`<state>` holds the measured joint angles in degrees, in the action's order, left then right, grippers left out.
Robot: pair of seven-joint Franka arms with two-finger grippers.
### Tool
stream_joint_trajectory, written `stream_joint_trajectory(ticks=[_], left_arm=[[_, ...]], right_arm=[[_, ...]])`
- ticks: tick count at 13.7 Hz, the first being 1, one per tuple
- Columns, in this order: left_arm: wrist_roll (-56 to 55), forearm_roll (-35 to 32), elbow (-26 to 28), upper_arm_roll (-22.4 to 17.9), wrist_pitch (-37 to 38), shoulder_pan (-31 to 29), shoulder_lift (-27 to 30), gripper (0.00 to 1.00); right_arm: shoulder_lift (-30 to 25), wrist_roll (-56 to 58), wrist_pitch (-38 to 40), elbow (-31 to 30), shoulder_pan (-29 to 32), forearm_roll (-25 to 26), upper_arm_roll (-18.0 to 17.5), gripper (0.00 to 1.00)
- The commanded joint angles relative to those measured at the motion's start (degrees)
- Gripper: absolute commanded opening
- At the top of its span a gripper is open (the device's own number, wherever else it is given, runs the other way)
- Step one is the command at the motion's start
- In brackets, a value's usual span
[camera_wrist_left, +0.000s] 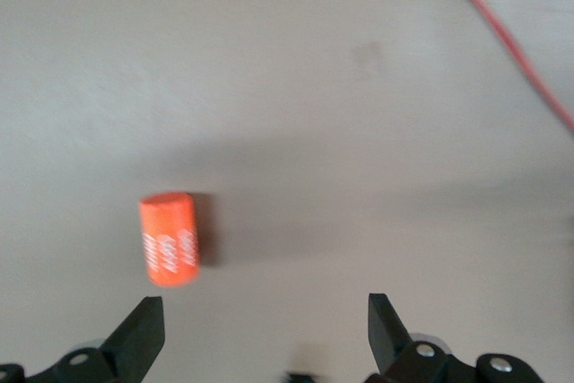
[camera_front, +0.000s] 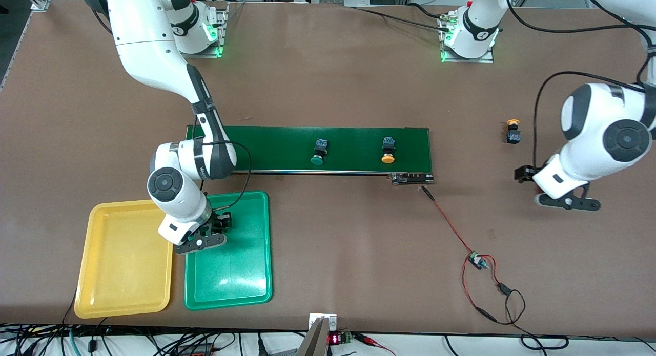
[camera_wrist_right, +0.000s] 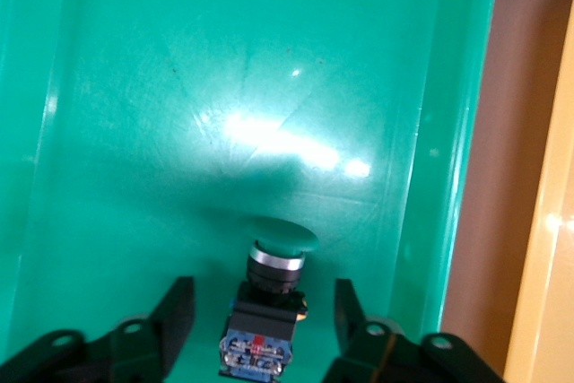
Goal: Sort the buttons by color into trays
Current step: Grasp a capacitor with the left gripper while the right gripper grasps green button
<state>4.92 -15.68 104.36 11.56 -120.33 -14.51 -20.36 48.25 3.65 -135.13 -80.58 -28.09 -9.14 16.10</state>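
Observation:
My right gripper (camera_front: 221,223) (camera_wrist_right: 265,298) is low in the green tray (camera_front: 236,274) (camera_wrist_right: 224,87), open. A green button (camera_wrist_right: 269,289) lies on the tray floor between its fingers, with gaps on both sides. The yellow tray (camera_front: 123,264) sits beside the green one and holds nothing. A second green button (camera_front: 318,152) and a yellow-orange button (camera_front: 388,150) lie on the belt. Another yellow-orange button (camera_front: 512,131) stands on the table at the left arm's end. My left gripper (camera_front: 521,174) (camera_wrist_left: 265,307) is open and empty over bare table, nearer to the front camera than that button.
The dark-green conveyor belt (camera_front: 266,146) crosses the middle of the table. An orange cylinder with white print (camera_wrist_left: 169,239) lies on the table just ahead of my left gripper's fingers. A red wire with a small circuit board (camera_front: 476,261) trails from the belt's end toward the front edge.

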Motion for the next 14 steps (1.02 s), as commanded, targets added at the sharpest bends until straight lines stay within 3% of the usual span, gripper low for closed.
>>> stream_joint_trajectory(ticks=[1,4,6,10,12,13,14], left_arm=[[9.12,-1.02,-0.65,-5.12,-6.82,-1.05,-5.90,1.00],[12.92,-0.94,-0.12,-7.78,-9.74,-1.13,-9.69,1.00],[13.27,-1.11,0.06,-9.88,-10.53,-1.05,-12.06,1.00],[18.55,-0.85,0.14,-12.70,-18.18,-1.05,-17.07,1.00],[18.55,-0.23,0.14,-12.71,-18.10,-1.05,-17.61,0.58],[18.64,-0.23,0.14,-12.71,-17.84,-0.96,-17.52,0.42],[18.55,-0.23,0.06,-12.62,-17.48,-0.87,-17.26,0.32]], right_arm=[[-0.70,0.48,0.92,0.42,0.23,-0.18,-0.63,1.00],[-2.63,-11.34,6.09,0.42,-2.48,-0.18,-0.90,1.00],[-5.96,-18.91,13.54,0.42,-5.56,-0.18,-0.90,1.00],[-10.27,-31.66,22.79,0.33,-12.94,-0.18,-0.90,1.00],[-11.24,-36.76,23.07,-0.37,-15.84,-0.18,-0.98,1.00],[-11.34,-38.79,23.07,-0.72,-17.33,-0.18,-0.98,1.00],[-11.34,-41.25,22.98,-1.25,-19.09,-0.18,-0.98,1.00]])
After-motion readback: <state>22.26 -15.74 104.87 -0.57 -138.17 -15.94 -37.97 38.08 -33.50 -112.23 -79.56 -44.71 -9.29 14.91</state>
